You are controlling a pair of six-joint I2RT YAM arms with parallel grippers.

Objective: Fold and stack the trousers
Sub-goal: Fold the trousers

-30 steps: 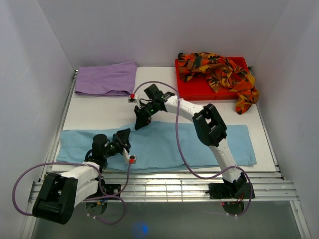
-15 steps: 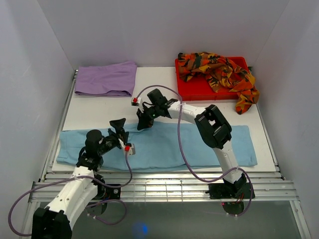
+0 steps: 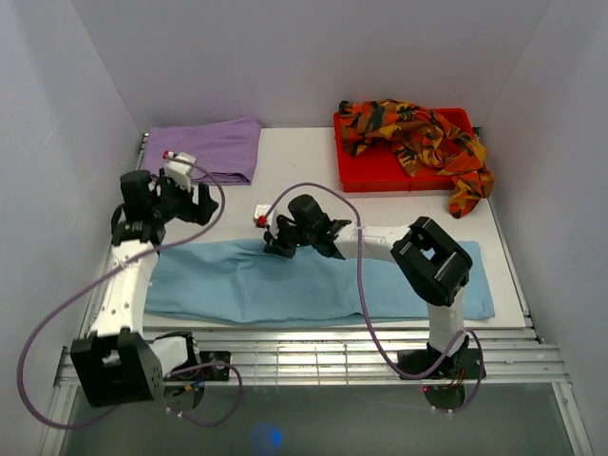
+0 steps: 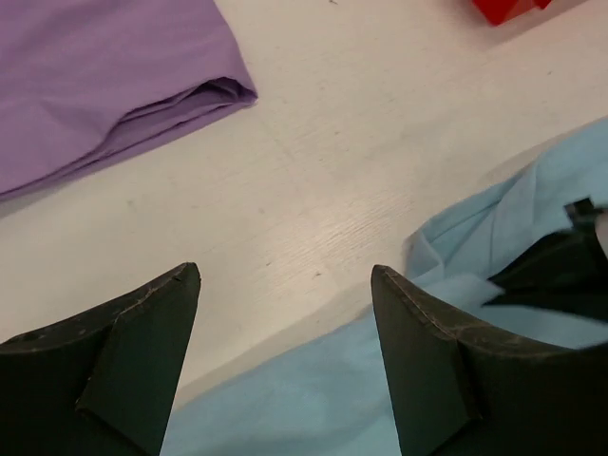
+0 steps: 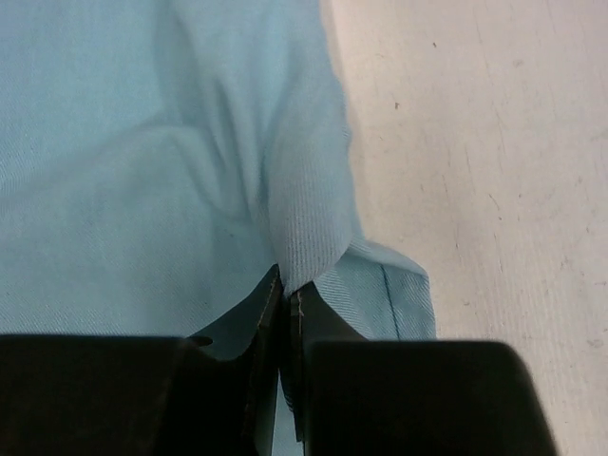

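The light blue trousers [image 3: 323, 285] lie lengthwise across the front of the white table. My right gripper [image 3: 275, 245] is shut on a raised fold at their far edge; in the right wrist view the cloth [image 5: 190, 171] is pinched between the closed fingers of the gripper [image 5: 285, 296]. My left gripper [image 3: 195, 204] is open and empty, held above bare table between the blue pair and the folded lilac trousers [image 3: 204, 148]. In the left wrist view the gripper [image 4: 285, 294] has its fingers wide apart, with the lilac pair [image 4: 95, 76] and the blue cloth [image 4: 323, 399] showing. The patterned trousers [image 3: 418, 133] lie crumpled at back right.
A red tray [image 3: 370, 171] at back right holds the patterned pair, which hangs over its right rim. White walls close the table on three sides. A metal rail [image 3: 332, 347] runs along the near edge. Purple cables loop from both arms.
My left arm has swung off the blue trousers, back and far left, and now hovers open. The trousers' left end has shifted right. My right gripper has stayed nearly in place with the fold.
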